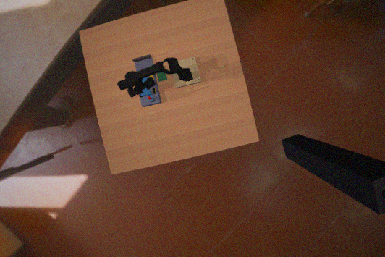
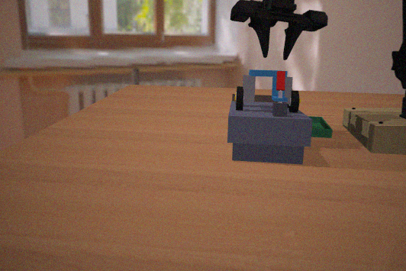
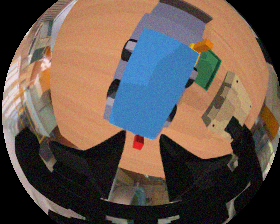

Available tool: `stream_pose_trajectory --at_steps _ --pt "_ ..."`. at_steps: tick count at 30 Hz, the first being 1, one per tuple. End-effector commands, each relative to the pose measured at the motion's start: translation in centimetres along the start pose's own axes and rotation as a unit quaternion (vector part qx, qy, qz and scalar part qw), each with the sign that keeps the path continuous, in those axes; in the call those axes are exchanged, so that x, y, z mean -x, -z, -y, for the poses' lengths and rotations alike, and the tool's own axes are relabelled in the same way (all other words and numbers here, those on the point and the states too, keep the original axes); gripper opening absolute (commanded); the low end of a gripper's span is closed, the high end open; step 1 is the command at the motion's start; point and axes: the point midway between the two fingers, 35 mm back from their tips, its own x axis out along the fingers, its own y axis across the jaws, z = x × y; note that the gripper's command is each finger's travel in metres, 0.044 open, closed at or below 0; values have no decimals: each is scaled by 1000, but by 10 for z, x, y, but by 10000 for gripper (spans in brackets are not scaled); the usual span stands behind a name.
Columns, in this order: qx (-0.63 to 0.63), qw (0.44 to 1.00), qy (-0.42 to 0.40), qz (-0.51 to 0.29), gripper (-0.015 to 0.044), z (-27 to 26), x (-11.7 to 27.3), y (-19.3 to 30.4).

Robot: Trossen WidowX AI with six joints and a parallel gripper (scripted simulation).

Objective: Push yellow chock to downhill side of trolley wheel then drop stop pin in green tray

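Note:
The blue trolley (image 1: pixel 146 93) (image 2: pixel 263 72) (image 3: pixel 152 80) stands on the grey-blue ramp (image 2: pixel 267 129) (image 3: pixel 183 21). The red-headed stop pin (image 1: pixel 149 98) (image 2: pixel 281 80) (image 3: pixel 138 142) stands upright in its holder at the uphill end. My gripper (image 2: pixel 275 58) (image 3: pixel 143 135) is partly open and empty, pointing down above the trolley; the pin's red head shows between and below its fingertips in the wrist view. The chock's orange handle (image 3: pixel 204 46) shows beside the trolley's downhill corner; its black base is hidden, so wheel contact cannot be told. The green tray (image 1: pixel 161 77) (image 2: pixel 321 127) (image 3: pixel 209 69) is empty.
The arm's pale base plate (image 1: pixel 195 66) (image 2: pixel 389 137) (image 3: pixel 227 102) lies beyond the green tray. A raised dark stop (image 1: pixel 142 58) (image 3: pixel 187 9) crosses the ramp's downhill end. The arm reaches over the tray side of the ramp, on the wooden table (image 1: pixel 181 122) (image 2: pixel 153 194).

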Motion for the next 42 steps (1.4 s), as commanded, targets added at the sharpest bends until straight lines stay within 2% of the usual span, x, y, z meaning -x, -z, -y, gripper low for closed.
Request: stream_pose_trajectory --at_steps 1,6,42 --pt "-72 997 9 -12 190 -4 -1 21" --pt "-134 991 19 -20 190 -4 -2 39" --pt "-134 991 19 -20 190 -3 -35 40"
